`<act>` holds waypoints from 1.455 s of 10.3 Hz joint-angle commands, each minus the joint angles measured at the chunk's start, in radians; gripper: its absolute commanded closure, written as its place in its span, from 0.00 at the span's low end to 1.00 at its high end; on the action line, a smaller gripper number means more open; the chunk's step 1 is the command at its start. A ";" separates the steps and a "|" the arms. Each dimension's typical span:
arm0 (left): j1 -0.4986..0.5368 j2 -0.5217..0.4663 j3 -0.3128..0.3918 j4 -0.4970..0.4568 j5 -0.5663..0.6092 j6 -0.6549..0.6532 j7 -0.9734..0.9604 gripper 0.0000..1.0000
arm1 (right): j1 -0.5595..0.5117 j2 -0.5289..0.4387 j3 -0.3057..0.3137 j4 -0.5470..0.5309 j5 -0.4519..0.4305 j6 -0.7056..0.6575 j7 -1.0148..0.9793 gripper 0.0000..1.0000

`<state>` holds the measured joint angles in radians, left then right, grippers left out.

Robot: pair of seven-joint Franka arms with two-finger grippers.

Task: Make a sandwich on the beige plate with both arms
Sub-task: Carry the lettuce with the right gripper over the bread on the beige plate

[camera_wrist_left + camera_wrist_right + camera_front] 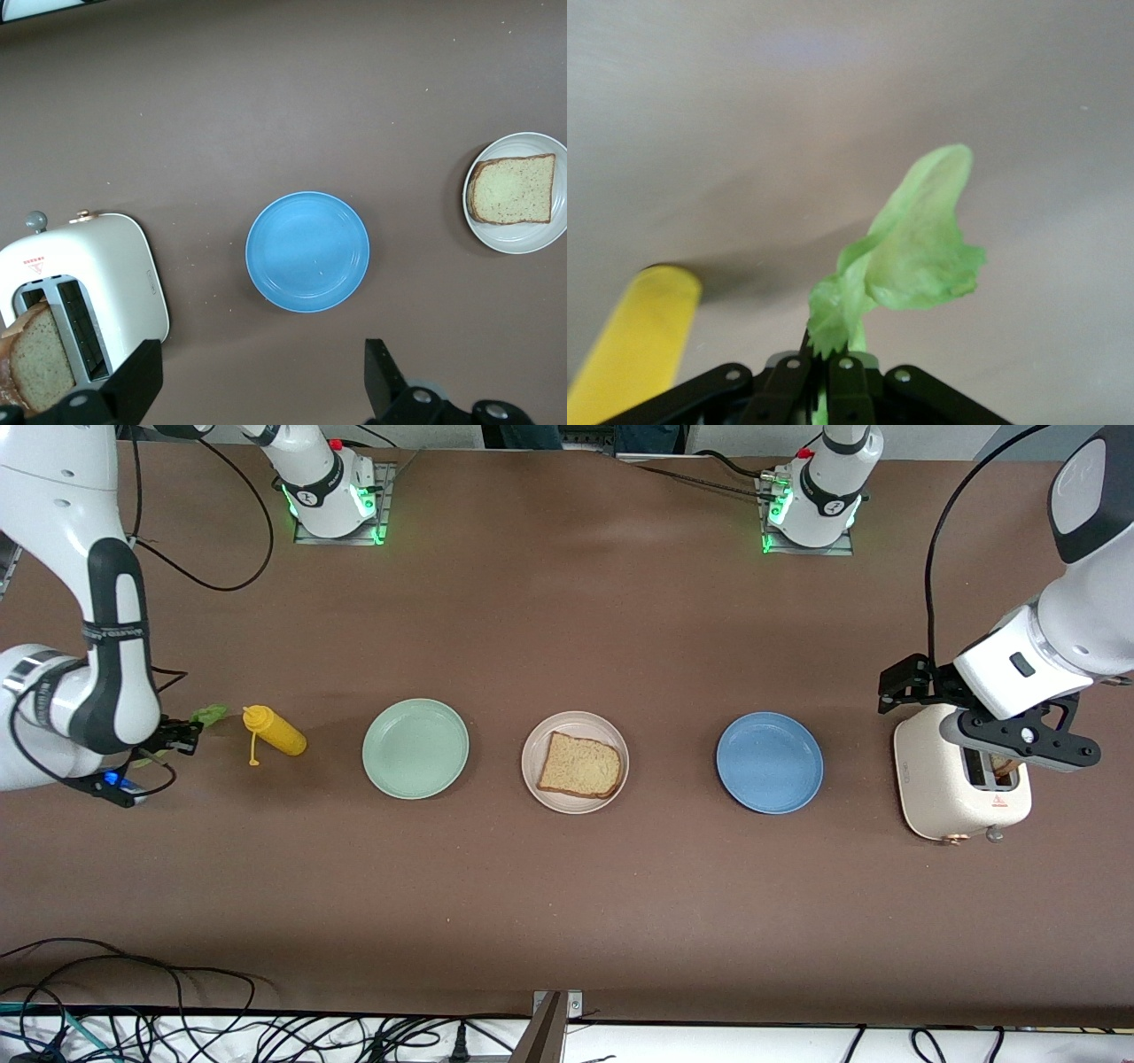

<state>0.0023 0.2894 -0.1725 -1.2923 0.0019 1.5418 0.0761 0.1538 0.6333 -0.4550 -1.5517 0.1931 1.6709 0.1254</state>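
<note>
The round, pale beige matte plate (575,762) sits at mid-table and carries one square tan bread slice with a brown crust (578,766), lying flat within the rim. No lettuce or second slice is on it.

Beside this plate toward the left arm's end lies a round blue plate (769,762), then a cream two-slot toaster (948,788) with a second tan bread slice (40,365) standing in a slot. The left gripper (261,385) hangs over the toaster, fingers spread wide and holding nothing.

Beside the beige plate toward the right arm's end lies a round mint-green plate (415,747), then a yellow squeeze bottle (274,732) standing upright. The right gripper (818,376), past the bottle, is closed on a ruffled green lettuce leaf (912,252).
</note>
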 commanded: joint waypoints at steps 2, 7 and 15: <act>-0.001 -0.015 -0.005 -0.013 0.035 -0.012 -0.021 0.00 | 0.032 0.003 0.002 0.250 -0.004 -0.254 0.182 1.00; -0.001 -0.015 -0.004 -0.012 0.033 -0.014 -0.021 0.00 | 0.138 0.003 0.006 0.380 0.234 -0.447 0.610 1.00; 0.016 -0.015 0.001 -0.012 0.026 -0.028 -0.021 0.00 | 0.291 0.091 0.087 0.372 0.825 -0.190 1.203 1.00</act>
<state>0.0063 0.2895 -0.1695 -1.2933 0.0019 1.5232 0.0621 0.4013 0.6972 -0.3796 -1.2021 0.9953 1.4081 1.2638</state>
